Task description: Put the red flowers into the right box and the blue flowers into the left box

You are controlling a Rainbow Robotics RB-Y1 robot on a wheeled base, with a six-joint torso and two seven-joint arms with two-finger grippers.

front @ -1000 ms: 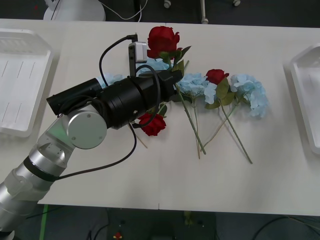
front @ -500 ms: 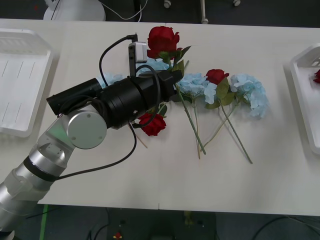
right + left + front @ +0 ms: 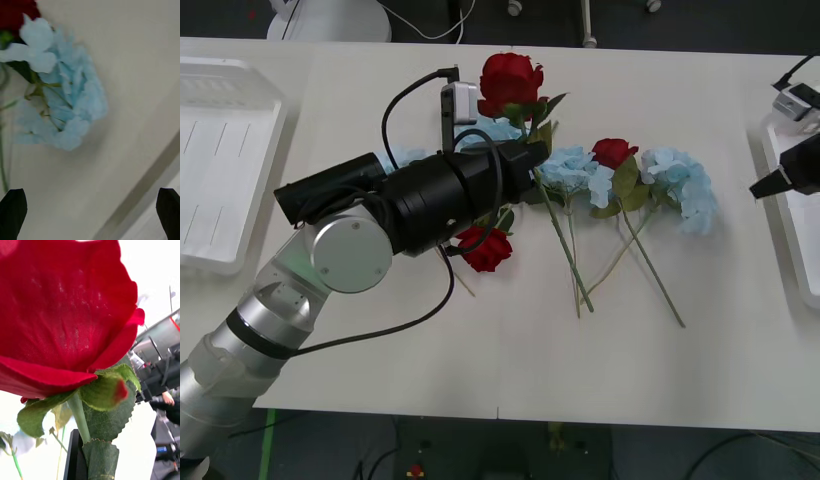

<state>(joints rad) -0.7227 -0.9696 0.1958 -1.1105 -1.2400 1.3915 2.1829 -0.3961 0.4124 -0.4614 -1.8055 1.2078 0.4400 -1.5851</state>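
- Right now the left gripper (image 3: 525, 155) is clamped on the thin green stem of a deep-red fabric rose (image 3: 508, 80), head raised above the row of flowers, presumably lifted clear for carrying.
- Two more red roses (image 3: 613, 151) lie in that row among the pale sky-blue clustered flowers (image 3: 680, 180).
- Beside the shallow white plastic right box (image 3: 778, 160), the right gripper (image 3: 765, 187) hovers with fingers (image 3: 13, 210) spread, empty; the nearest blue head lies just inward of it.
- Opposite, the white rounded-corner left box (image 3: 265, 170) waits.

Deep red is shown by the red flowers (image 3: 509, 79), with green leaves. Pale sky-blue is shown by the blue flowers (image 3: 680, 180). White is shown by the left box (image 3: 220, 170).
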